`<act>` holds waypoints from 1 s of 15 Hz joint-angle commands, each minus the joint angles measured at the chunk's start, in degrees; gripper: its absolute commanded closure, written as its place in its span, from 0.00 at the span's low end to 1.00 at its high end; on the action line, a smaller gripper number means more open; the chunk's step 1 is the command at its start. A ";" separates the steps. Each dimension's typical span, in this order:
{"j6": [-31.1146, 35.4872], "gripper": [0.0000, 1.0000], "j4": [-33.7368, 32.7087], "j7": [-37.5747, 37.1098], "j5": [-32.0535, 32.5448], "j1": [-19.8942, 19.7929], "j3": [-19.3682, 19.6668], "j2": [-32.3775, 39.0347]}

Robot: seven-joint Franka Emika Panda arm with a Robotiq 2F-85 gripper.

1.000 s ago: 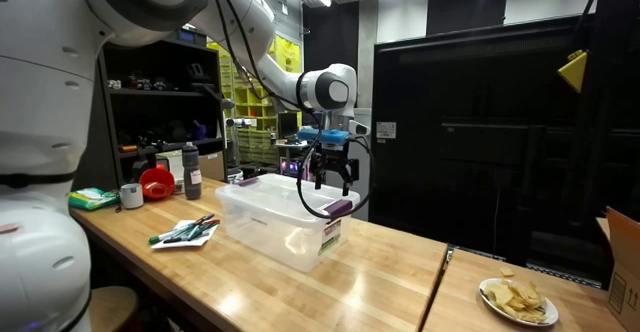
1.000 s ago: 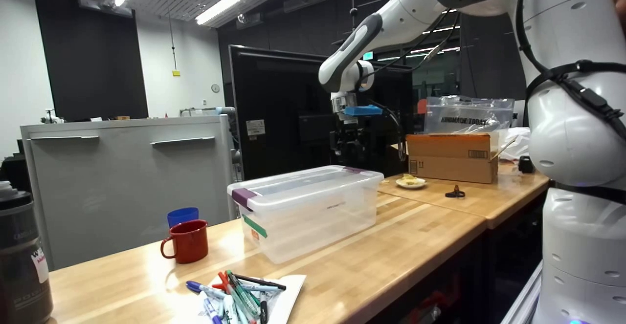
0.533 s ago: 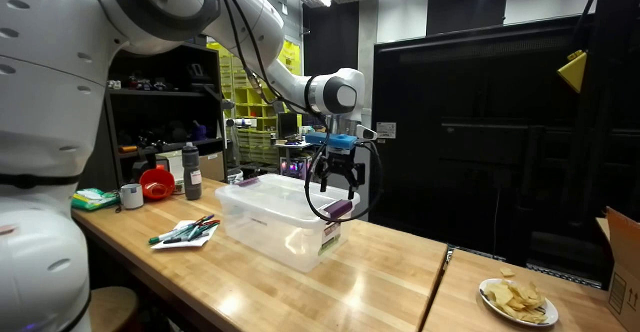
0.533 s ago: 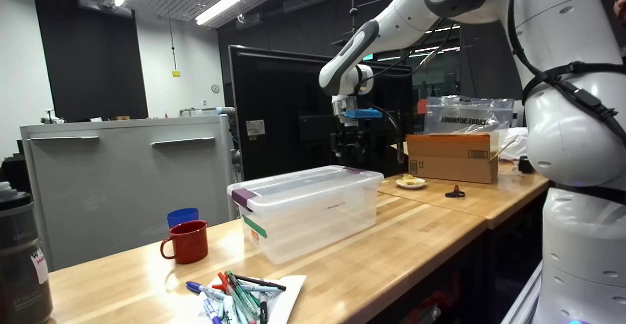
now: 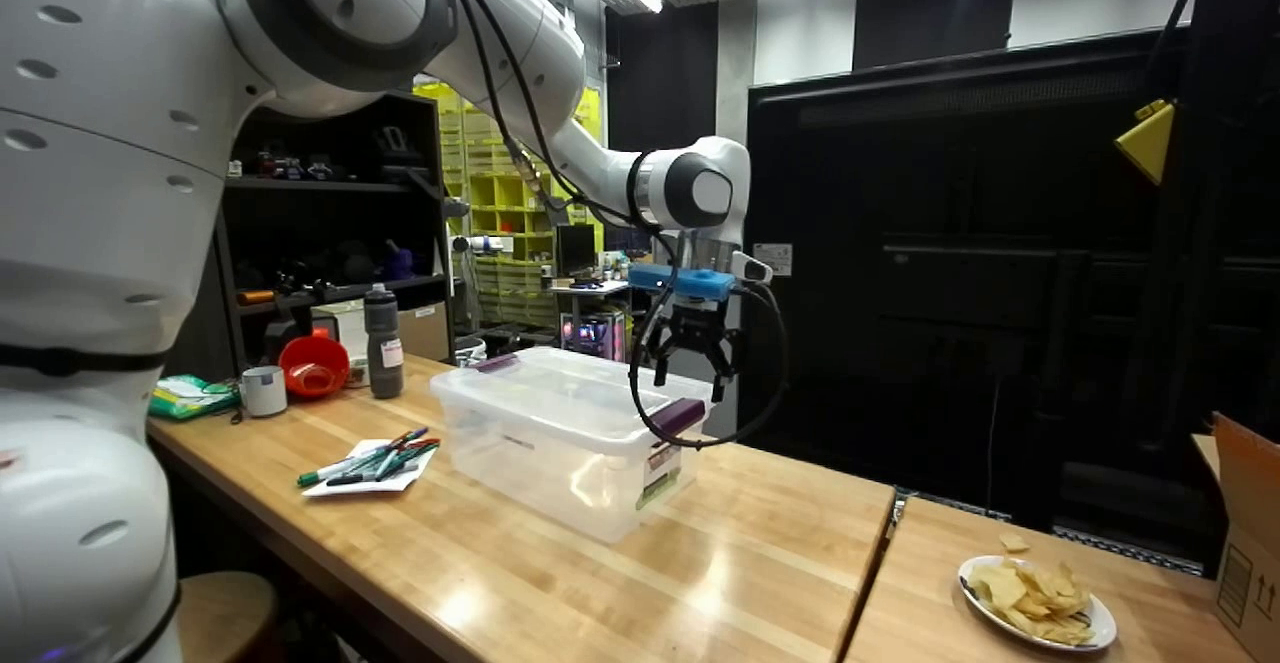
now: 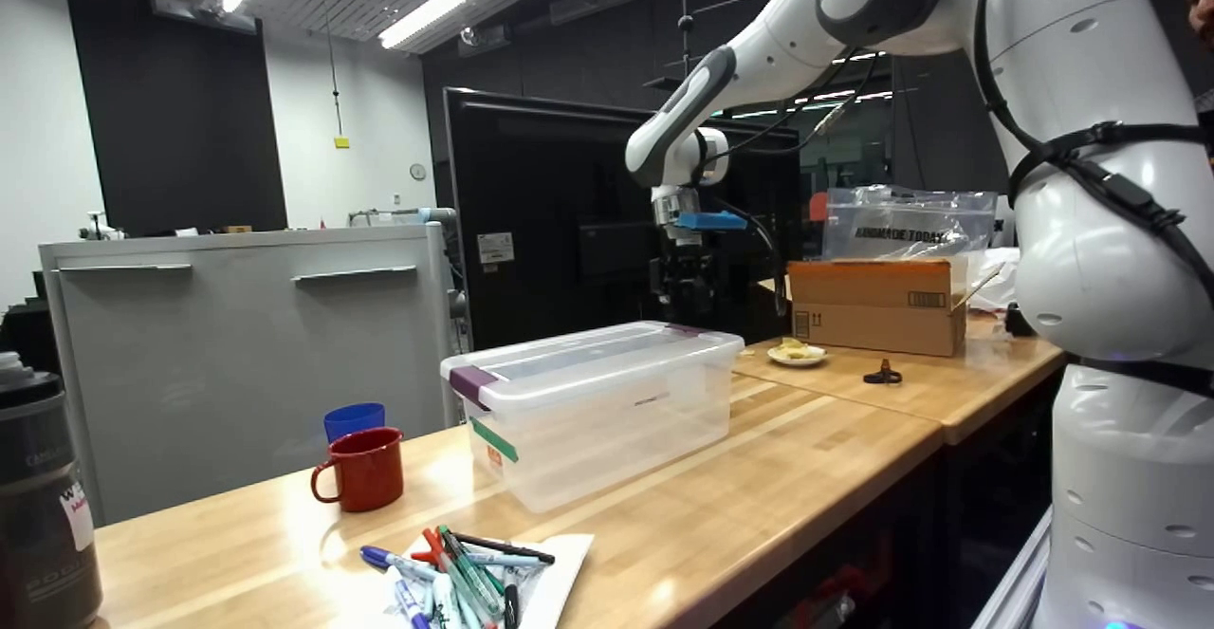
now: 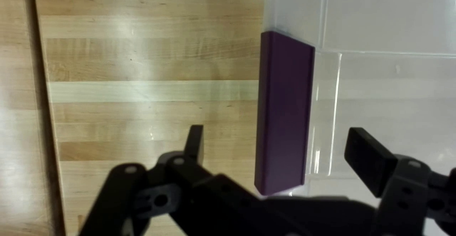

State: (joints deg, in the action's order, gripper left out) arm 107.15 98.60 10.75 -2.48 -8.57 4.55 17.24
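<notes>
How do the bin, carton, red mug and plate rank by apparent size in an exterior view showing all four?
Bin
Carton
Red mug
Plate
The mug is nearer than the plate, so true sizes may differ.

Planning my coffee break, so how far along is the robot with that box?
Apparently done so far: the black two-fingered pincer is over one end of the rectangular clear plastic box, its open jaws astride the long purple plastic latch in the wrist view. In hand: the pincer hovers there, holding nothing. Left, it seems: any contact or grip, since the jaws look clear of the latch; the translucent plastic lid is on.
</notes>
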 commanded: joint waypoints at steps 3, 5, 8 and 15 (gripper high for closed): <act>-1.96 0.00 -1.46 2.54 -1.81 -1.47 -0.03 1.83; -2.08 0.00 -1.52 2.90 -2.33 -1.72 -0.12 2.27; -2.16 0.00 -1.03 2.92 -2.80 -1.67 -0.19 2.29; -2.02 0.00 -0.76 2.55 -2.49 -1.04 -0.55 2.02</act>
State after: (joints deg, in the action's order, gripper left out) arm 106.40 98.33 12.85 -4.31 -9.65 4.30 19.58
